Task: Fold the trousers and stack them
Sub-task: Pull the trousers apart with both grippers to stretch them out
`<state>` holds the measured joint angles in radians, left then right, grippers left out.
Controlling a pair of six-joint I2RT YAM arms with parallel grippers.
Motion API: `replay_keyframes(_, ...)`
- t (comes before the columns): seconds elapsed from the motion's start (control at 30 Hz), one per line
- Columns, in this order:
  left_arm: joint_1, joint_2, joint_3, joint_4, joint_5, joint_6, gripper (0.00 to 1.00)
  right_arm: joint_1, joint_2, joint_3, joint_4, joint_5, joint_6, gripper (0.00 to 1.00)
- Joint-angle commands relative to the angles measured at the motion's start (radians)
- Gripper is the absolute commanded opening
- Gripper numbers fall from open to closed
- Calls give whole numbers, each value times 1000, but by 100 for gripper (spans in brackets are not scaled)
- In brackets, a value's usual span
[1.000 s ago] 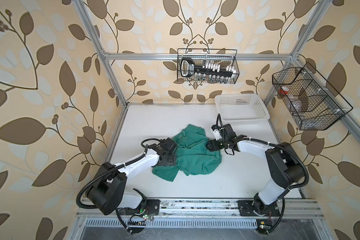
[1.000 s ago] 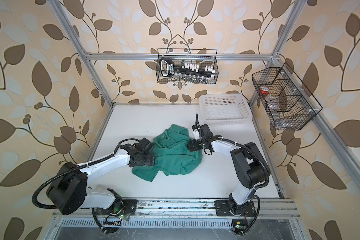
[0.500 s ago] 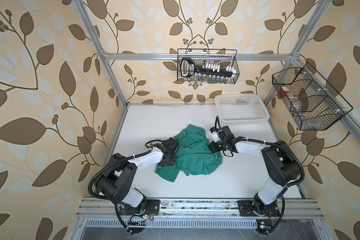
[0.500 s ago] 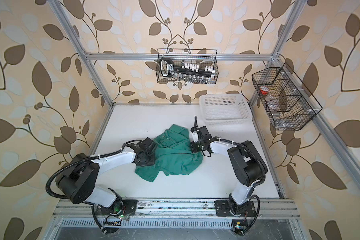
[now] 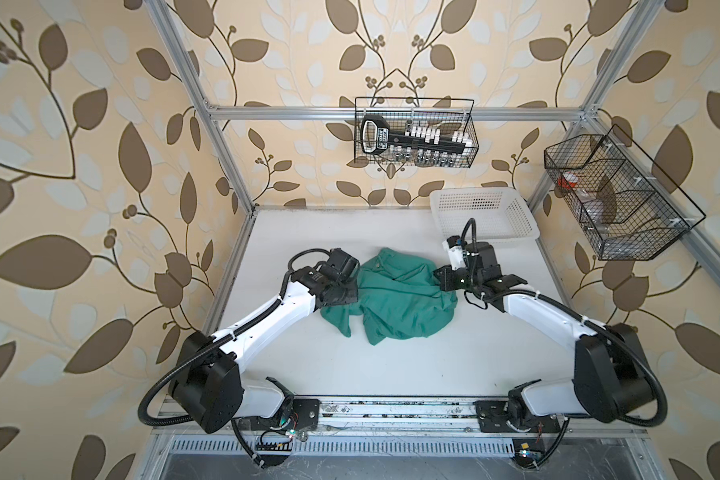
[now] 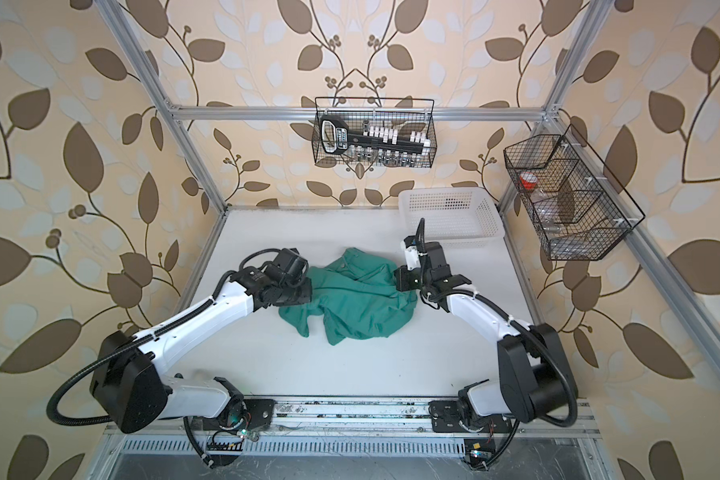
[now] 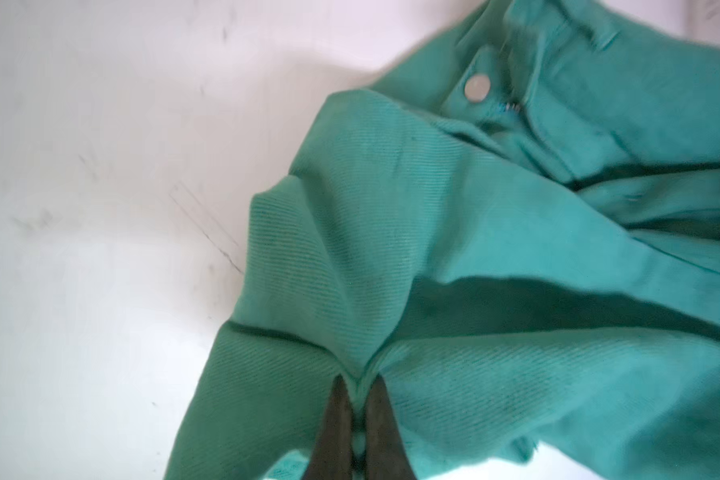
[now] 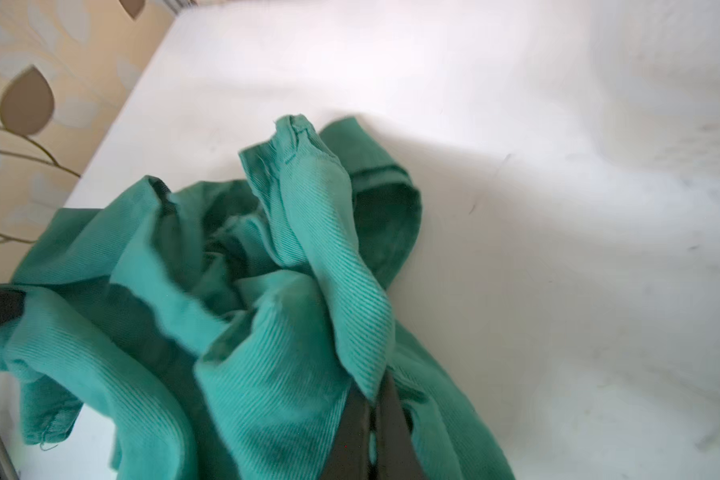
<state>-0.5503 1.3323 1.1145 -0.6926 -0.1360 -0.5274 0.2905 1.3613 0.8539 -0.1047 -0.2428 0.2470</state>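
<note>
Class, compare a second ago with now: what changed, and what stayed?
Both pincers shut on the trousers: the left pincer pinched a fold at their left edge, the right pincer one at their right edge. The trousers remain a crumpled heap on the table; the white basket has not moved.

Open a second ago, both grippers are now closed on cloth: the left gripper [image 7: 359, 384] pinches a fold at the left edge of the trousers [image 5: 398, 303], the right gripper [image 8: 376, 395] a fold at their right edge.
</note>
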Motion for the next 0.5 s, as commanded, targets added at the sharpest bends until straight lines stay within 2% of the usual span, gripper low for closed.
replay_keyframes(0.0,4,-50,211,-123,-181,118,0,-30,-124,75,-30,31,6,0)
replay_keyframes(0.13,4,-29,418,-147,-322,211,0,-26,-268,125,-49,98,7,0)
replay_keyframes(0.23,8,19,542,-219,-457,244,0,39,-345,132,-75,186,11,1)
replay_keyframes(0.27,13,25,559,-241,-493,241,0,74,-357,122,-90,213,16,6)
replay_keyframes(0.37,59,-15,492,-244,-496,218,0,183,-363,59,-134,254,68,11)
replay_keyframes(0.47,133,-71,355,-249,-493,170,0,326,-342,-73,-60,283,163,15)
